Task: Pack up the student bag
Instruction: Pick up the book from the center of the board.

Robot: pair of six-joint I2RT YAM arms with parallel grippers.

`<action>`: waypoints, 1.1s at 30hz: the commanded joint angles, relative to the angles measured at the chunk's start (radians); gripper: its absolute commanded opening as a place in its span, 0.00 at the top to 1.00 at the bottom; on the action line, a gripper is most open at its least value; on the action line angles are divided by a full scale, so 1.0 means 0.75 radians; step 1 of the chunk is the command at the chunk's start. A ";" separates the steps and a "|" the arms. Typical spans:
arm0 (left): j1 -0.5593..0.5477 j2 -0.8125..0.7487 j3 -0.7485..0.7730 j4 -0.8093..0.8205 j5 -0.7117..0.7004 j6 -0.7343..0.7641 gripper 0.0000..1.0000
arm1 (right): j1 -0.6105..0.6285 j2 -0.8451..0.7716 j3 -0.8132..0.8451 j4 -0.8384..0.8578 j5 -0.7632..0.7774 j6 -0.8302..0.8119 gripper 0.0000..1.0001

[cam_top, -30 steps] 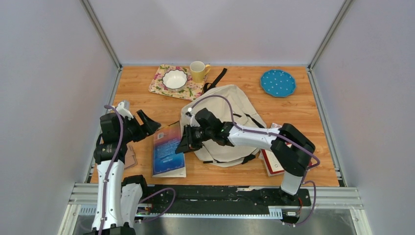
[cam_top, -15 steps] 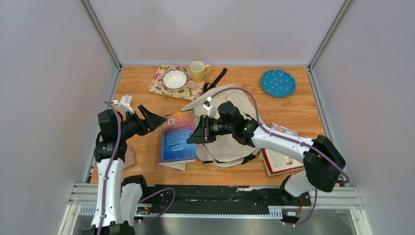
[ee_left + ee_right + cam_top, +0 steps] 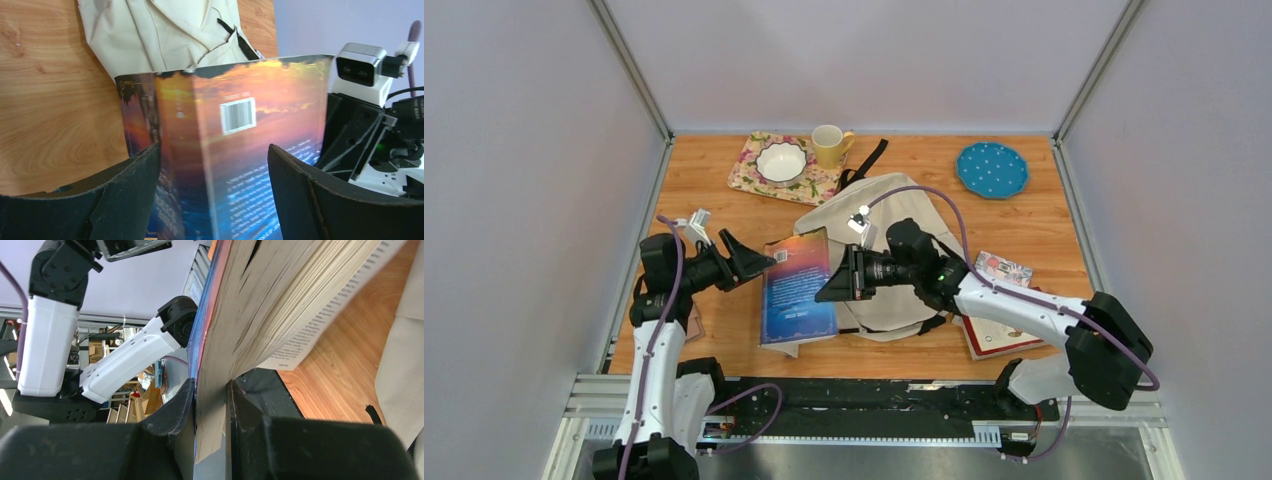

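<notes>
Two pincers meet at one book (image 3: 796,285). The right pincer (image 3: 828,291) is clamped on its page edge, holding it tilted above the bench (image 3: 1044,225). The left pincer (image 3: 762,260) has its jaws apart at the book's far corner, not gripping it. The student bag (image 3: 829,215) lies flat mid-bench, just behind and right of the book; whether its mouth is open I cannot tell. This looks like the book-loading step, early in the packing. Next, I judge, the left pincer should close for a handover, or move to lift the bag's opening so the book slides in.
</notes>
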 commanded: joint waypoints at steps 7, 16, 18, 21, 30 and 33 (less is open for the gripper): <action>-0.004 0.041 0.109 -0.109 0.077 0.163 0.14 | 0.004 -0.192 -0.011 0.436 -0.097 0.007 1.00; -0.026 -0.043 -0.194 0.572 0.331 -0.314 0.14 | 0.004 -0.123 -0.070 0.753 -0.201 0.161 1.00; -0.046 -0.043 -0.194 0.603 0.358 -0.318 0.14 | 0.005 -0.096 -0.066 0.822 -0.258 0.177 1.00; -0.067 -0.036 -0.184 0.648 0.378 -0.344 0.14 | 0.004 -0.065 -0.088 0.908 -0.289 0.230 1.00; -0.065 -0.034 -0.100 0.730 0.390 -0.416 0.54 | -0.020 -0.018 -0.137 0.741 -0.265 0.163 1.00; -0.065 -0.040 -0.075 0.744 0.392 -0.436 0.63 | -0.055 0.010 -0.133 0.663 -0.256 0.130 1.00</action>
